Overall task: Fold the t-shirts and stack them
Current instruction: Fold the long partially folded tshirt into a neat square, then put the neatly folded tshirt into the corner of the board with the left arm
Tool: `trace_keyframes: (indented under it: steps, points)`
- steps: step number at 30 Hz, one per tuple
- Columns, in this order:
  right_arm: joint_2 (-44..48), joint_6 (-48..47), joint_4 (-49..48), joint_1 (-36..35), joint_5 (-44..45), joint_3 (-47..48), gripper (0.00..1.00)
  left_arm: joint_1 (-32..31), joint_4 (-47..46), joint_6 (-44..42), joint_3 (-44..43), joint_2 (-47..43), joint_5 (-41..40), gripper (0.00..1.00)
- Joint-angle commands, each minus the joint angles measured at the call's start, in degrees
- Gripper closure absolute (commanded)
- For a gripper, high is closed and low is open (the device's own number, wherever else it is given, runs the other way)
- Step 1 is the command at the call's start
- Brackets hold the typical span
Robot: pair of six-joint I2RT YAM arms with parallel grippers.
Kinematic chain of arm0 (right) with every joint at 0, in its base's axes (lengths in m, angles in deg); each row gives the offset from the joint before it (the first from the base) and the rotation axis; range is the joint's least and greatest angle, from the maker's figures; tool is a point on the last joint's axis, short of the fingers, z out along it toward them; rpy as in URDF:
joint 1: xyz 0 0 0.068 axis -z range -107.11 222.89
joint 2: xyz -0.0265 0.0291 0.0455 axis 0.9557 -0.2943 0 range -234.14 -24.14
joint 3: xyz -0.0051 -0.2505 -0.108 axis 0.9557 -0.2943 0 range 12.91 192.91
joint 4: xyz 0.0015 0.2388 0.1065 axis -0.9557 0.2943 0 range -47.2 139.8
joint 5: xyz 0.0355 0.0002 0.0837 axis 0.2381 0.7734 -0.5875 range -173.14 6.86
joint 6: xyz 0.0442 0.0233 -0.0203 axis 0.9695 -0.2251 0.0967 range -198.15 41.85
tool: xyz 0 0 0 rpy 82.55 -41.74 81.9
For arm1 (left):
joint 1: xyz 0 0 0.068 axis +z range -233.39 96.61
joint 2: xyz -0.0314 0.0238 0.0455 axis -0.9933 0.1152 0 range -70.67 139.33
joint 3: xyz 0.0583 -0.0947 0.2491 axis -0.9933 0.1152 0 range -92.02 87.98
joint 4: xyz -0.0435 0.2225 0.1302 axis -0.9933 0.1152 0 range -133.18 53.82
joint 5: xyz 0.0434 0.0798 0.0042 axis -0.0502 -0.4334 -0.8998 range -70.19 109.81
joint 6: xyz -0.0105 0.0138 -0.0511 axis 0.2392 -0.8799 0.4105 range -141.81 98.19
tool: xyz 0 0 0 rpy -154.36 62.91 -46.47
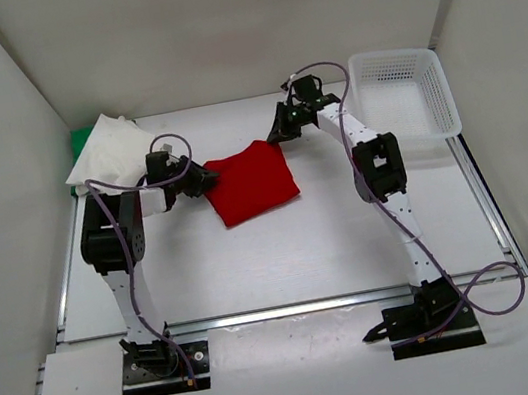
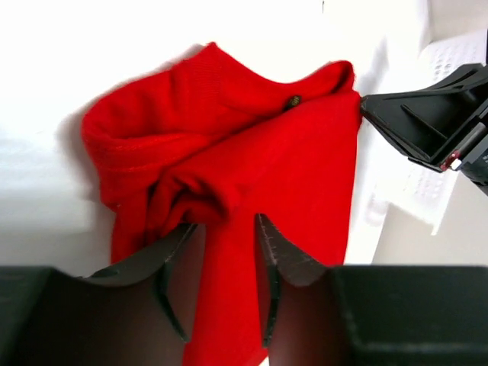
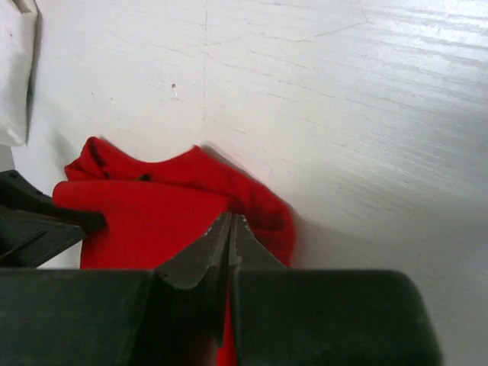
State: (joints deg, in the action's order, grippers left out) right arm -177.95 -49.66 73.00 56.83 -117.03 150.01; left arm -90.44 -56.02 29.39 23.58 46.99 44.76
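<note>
The red t-shirt (image 1: pixel 251 181) lies folded into a rough square in the middle of the table. My left gripper (image 1: pixel 208 178) is at its left corner; in the left wrist view (image 2: pixel 225 229) the jaws stand apart over the red cloth (image 2: pixel 252 145), with a bunched fold by the left fingertip (image 2: pixel 183 236). My right gripper (image 1: pixel 280 132) is at the far right corner, its jaws (image 3: pixel 230 221) pressed together on the red shirt's edge (image 3: pixel 152 206). The white t-shirt (image 1: pixel 109 150) lies folded at the back left on the green one (image 1: pixel 82 139), which is mostly hidden.
A white mesh basket (image 1: pixel 407 92) stands at the back right. White walls close in the table on the left, back and right. The arm bases sit at the near edge.
</note>
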Motion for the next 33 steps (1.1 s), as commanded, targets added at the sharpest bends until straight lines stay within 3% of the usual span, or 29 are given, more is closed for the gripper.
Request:
trace_keyframes:
  steps: [1, 7, 10, 12, 13, 19, 22, 26, 31, 33]
  points:
    - [-0.87, -2.74, 6.72, -0.29, 4.36, 4.85, 1.0, 1.6, -2.18, 1.0, 4.37, -3.84, -1.05, 0.55]
    - [2.02, -3.18, 7.07, -0.65, 3.04, 6.69, 1.0, 1.86, -4.39, 1.45, 8.15, -14.28, -1.64, 0.37]
    - [7.55, -4.06, 7.77, -1.08, 3.22, 7.22, 0.91, 3.09, -2.19, -1.1, 10.69, -19.3, -3.41, 0.15]
    - [10.54, -5.1, 8.91, -1.52, 3.83, 7.13, 0.81, 4.32, -0.18, -2.77, 11.75, -21.67, -4.29, 0.02]
    - [12.47, -5.89, 8.83, -1.18, 3.66, 6.96, 0.77, 4.59, 0.96, -3.73, 12.89, -22.73, -4.64, 0.01]
    - [21.96, -8.71, 12.34, -1.53, 4.27, 6.43, 0.54, 2.92, 10.46, -11.73, 15.09, -23.63, -11.15, 0.01]
    - [26.1, -9.59, 13.04, -1.09, 4.27, 6.25, 0.51, 2.22, 10.73, -11.65, 16.76, -21.96, -9.57, 0.03]
    - [30.94, -9.94, 12.43, -0.12, 3.66, 5.03, 0.49, 0.29, 11.0, -10.78, 17.82, -18.98, -7.56, 0.14]
    - [36.21, -10.56, 11.2, 0.76, 3.3, 1.69, 0.49, -3.14, 5.38, -7.09, 17.47, -12.66, -6.93, 0.21]
    - [37.88, -10.56, 10.76, 0.32, 2.6, -0.5, 0.49, -4.46, 2.13, -5.24, 15.37, -9.84, -6.59, 0.34]
